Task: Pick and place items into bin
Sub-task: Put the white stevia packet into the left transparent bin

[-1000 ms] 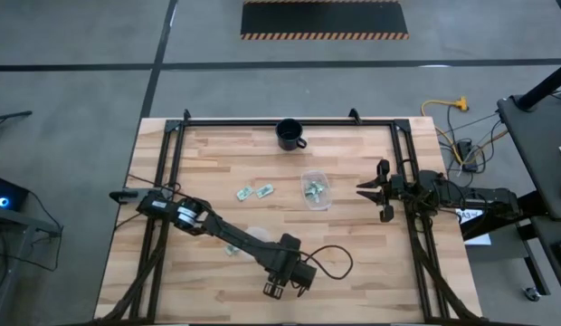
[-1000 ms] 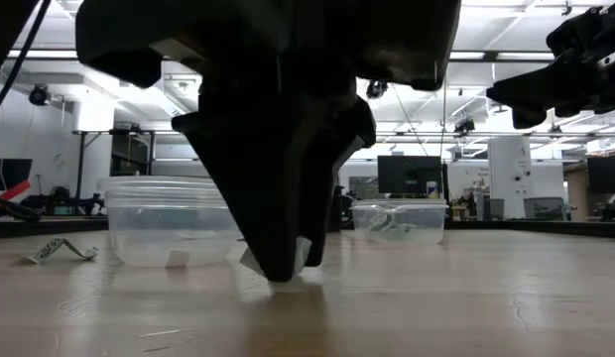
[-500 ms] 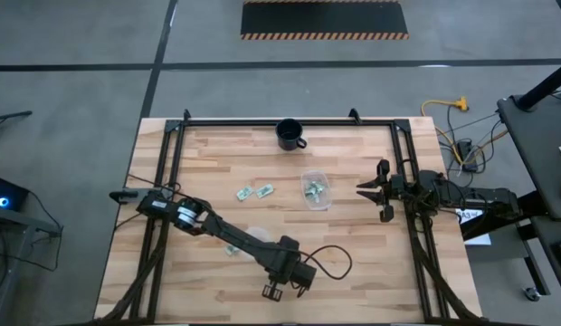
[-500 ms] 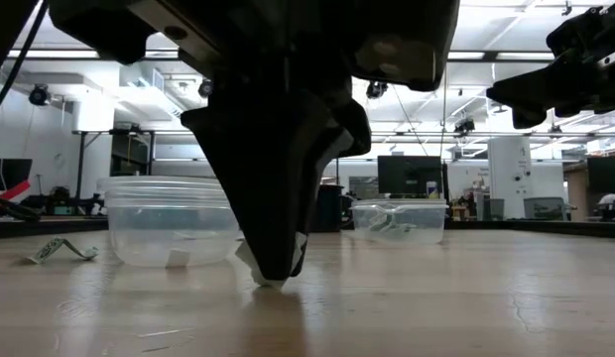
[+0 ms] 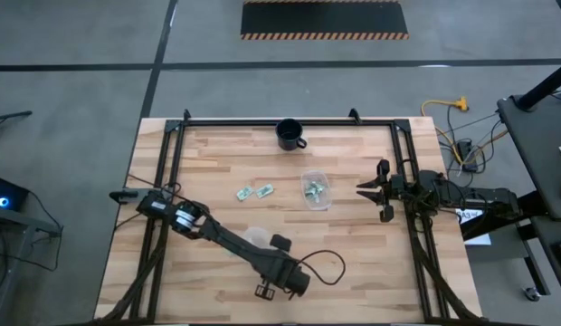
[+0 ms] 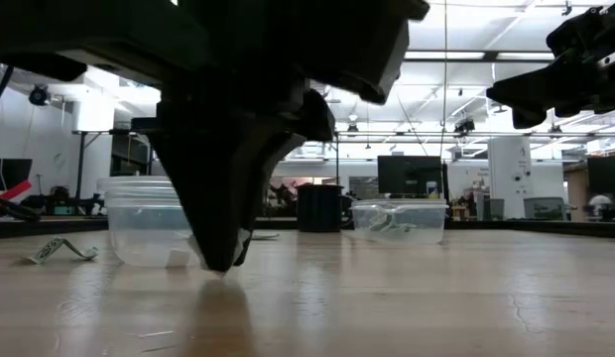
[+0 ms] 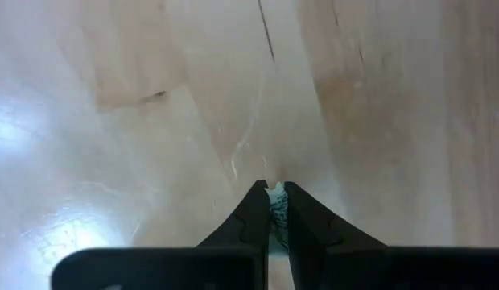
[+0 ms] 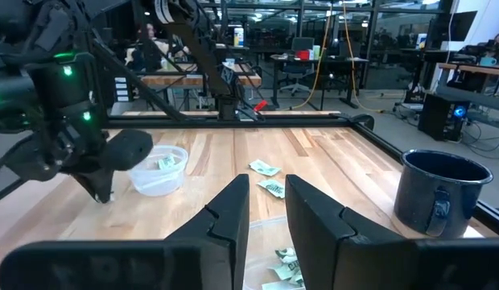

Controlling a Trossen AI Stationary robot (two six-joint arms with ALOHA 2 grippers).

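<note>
My left gripper (image 5: 262, 292) points down near the table's front edge, shut on one small white and light-green wrapped item (image 7: 275, 203). Two more items (image 5: 254, 192) lie flat mid-table, and one (image 6: 60, 248) lies beside the near clear bin (image 6: 159, 223), which holds white pieces. The other clear bin (image 5: 315, 188) holds several green items. My right gripper (image 5: 375, 190) waits at the table's right side, level, its fingers (image 8: 233, 211) apart with nothing between them. My left gripper pinches the wrapped item between its two fingertips (image 7: 253, 201), coming from above and pointing down. A corner of the wrapper (image 6: 240, 241) sticks out beside the tips. Whether the item touches the table or is just clear of it, I cannot tell.
A black mug (image 5: 290, 134) stands at the table's far edge. The black frame rails (image 5: 167, 172) run along the table's left and right sides. A loose cable (image 5: 326, 264) loops from the left arm over the wood. Bare wood lies to the front right.
My left gripper has shut its fingers on the wrapped item and moved a little toward the table's left edge, tipping slightly, and the item has gone with it. My right arm has kept still.
</note>
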